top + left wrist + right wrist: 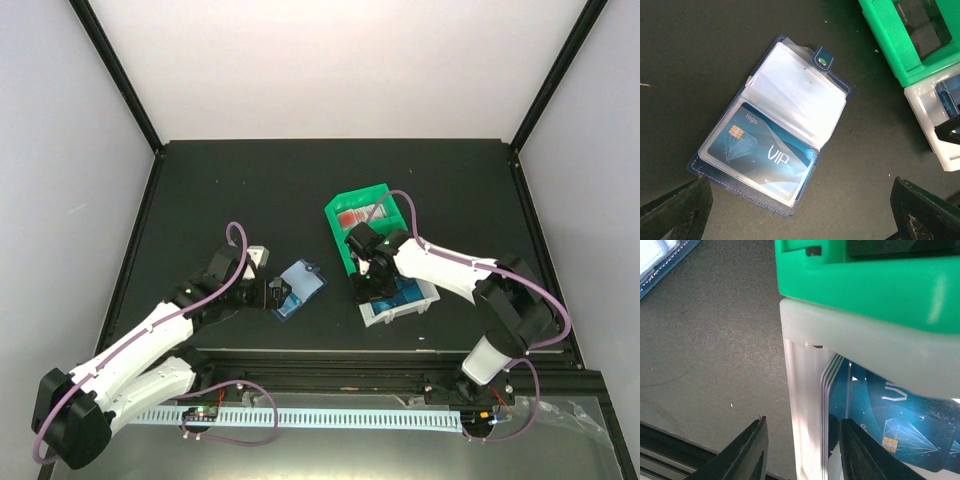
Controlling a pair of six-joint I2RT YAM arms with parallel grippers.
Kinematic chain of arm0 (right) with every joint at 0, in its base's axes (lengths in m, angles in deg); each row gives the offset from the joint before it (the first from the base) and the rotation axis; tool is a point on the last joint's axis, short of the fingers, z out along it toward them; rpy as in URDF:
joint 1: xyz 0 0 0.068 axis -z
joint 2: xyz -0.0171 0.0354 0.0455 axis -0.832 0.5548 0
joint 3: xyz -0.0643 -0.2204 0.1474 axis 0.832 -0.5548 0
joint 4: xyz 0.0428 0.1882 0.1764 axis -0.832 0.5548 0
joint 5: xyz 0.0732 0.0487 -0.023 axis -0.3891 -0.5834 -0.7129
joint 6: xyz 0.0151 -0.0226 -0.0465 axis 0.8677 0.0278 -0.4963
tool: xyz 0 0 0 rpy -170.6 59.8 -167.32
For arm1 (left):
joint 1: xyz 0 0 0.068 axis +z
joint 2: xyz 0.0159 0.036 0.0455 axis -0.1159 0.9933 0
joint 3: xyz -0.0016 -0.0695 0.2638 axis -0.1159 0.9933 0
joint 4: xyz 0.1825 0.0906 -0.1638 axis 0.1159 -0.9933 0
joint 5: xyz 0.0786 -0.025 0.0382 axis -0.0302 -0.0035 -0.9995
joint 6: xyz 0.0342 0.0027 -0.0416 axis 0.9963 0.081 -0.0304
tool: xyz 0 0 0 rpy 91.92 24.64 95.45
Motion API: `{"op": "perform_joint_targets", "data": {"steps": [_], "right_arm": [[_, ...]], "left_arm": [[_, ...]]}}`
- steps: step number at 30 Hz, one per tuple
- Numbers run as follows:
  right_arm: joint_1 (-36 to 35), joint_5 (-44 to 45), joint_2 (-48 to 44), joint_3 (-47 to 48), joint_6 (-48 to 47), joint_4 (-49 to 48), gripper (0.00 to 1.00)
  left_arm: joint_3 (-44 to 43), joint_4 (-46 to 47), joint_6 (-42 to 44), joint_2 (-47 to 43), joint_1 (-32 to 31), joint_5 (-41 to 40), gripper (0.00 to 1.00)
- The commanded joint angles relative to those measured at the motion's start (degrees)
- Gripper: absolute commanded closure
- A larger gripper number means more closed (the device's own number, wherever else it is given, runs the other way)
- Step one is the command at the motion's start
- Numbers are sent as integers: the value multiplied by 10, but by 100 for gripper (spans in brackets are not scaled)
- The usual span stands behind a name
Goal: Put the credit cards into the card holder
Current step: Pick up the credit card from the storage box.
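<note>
The card holder (300,288) lies opened flat on the dark table, its clear sleeves (795,95) facing up. One blue credit card (760,150) marked VIP sits in its lower sleeve. My left gripper (800,212) is open just beside the holder's near edge, with nothing between its fingers. More blue credit cards (880,410) stand stacked in a white bin (802,370). My right gripper (802,425) is open astride that bin's wall. One finger (747,450) is outside, apart from the wall. The other (865,455) is inside, by the cards' edges.
A green bin (360,193) holding red-and-white and dark items sits directly behind the white bin (432,297), touching it. Both stand to the right of the holder. The table's front rail (400,352) runs close below the white bin.
</note>
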Motion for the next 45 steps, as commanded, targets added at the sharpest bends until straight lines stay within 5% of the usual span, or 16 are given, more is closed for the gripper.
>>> {"op": "perform_joint_targets", "data": {"steps": [1,19,36,45], "right_arm": [[-4,-13,-16,6,5,0,60],[-5,5,-40,9,20,19,83],[-5,4,-66,13,30,32,94],[-5,108,-100,57,21,125,99]], "left_arm": [[-3,9,12,-3,4,-7,1],[0,7,11,-7,4,-5,1],[0,10,10,-5,4,-2,1],[-6,12,12,-12,4,6,1]]}}
